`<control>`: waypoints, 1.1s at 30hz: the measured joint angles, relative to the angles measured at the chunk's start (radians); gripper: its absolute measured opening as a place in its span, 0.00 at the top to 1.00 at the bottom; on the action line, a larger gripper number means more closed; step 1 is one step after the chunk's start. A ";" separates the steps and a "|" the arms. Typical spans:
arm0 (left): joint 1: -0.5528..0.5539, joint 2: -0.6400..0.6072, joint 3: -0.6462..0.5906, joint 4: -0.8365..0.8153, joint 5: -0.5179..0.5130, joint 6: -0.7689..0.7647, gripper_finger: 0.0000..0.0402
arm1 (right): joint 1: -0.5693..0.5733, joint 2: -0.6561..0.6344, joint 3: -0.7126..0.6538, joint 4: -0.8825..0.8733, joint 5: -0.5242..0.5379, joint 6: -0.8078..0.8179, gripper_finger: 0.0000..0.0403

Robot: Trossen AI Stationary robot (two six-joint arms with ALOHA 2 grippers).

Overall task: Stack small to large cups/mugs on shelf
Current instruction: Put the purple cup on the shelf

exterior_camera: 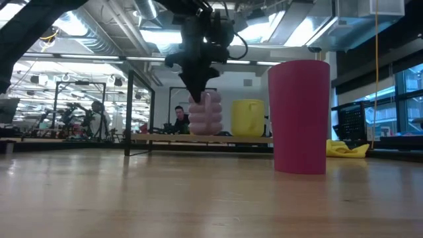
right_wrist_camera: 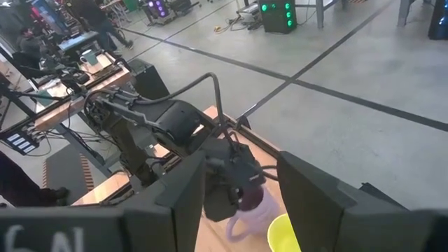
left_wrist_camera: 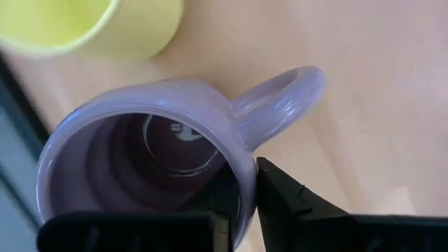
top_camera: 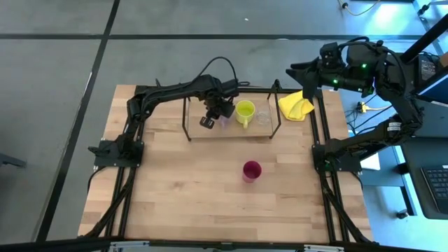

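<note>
The pale lilac mug point(left_wrist_camera: 140, 147) stands upright on the shelf's wooden board point(top_camera: 203, 129), left of the yellow-green mug point(top_camera: 245, 112) and the tiny clear glass point(top_camera: 263, 117), which also stand on the board. My left gripper point(top_camera: 213, 117) comes down on the lilac mug and is shut on it. The dark red cup point(top_camera: 252, 170) stands on the table in front of the shelf. My right gripper point(right_wrist_camera: 238, 192) is open and empty, raised beyond the table's far right corner. My left gripper holds the lilac mug by its wall at the rim point(left_wrist_camera: 245, 183), right beside the handle point(left_wrist_camera: 287, 91). One finger is inside the mug and the other finger point(left_wrist_camera: 290, 199) is outside. The fingers point down from above. The mug is upright, its base at the shelf board point(exterior_camera: 165, 137).
A yellow cloth point(top_camera: 297, 106) lies right of the shelf at the table's far right. The shelf's thin black rods point(top_camera: 187, 119) stand at its ends. Bare tabletop point(top_camera: 182, 189) lies around the red cup toward the near edge.
</note>
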 joint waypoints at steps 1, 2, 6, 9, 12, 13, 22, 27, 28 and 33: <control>0.000 0.000 0.000 0.000 -0.019 -0.009 0.91 | 0.000 0.000 0.000 -0.003 -0.003 0.000 0.56; 0.001 0.000 0.000 0.001 -0.026 -0.012 0.91 | 0.000 0.000 0.000 -0.008 -0.003 0.000 0.56; 0.001 0.000 0.000 0.014 -0.017 -0.016 0.90 | 0.000 0.000 0.000 -0.018 -0.004 0.000 0.56; -0.001 0.000 0.000 0.011 0.030 -0.021 0.90 | 0.000 0.000 0.000 -0.018 -0.005 0.000 0.56; -0.010 0.000 0.000 0.012 0.047 -0.018 0.90 | 0.000 0.000 0.000 -0.029 -0.005 0.000 0.56; -0.013 0.000 0.000 0.012 0.045 -0.018 0.90 | 0.000 0.000 0.000 -0.033 -0.005 0.000 0.56; -0.018 0.000 0.000 0.011 0.043 -0.074 0.90 | 0.000 0.000 0.000 -0.044 -0.009 0.014 0.56; -0.018 0.000 0.000 -0.024 0.052 -0.124 0.90 | 0.000 0.000 0.000 -0.044 -0.009 0.014 0.56; -0.018 -0.001 0.000 -0.029 0.057 -0.128 0.90 | 0.000 0.000 0.000 -0.044 -0.009 0.014 0.56; -0.020 -0.002 0.000 -0.026 0.064 -0.124 0.90 | 0.000 0.000 0.000 -0.039 -0.009 0.014 0.56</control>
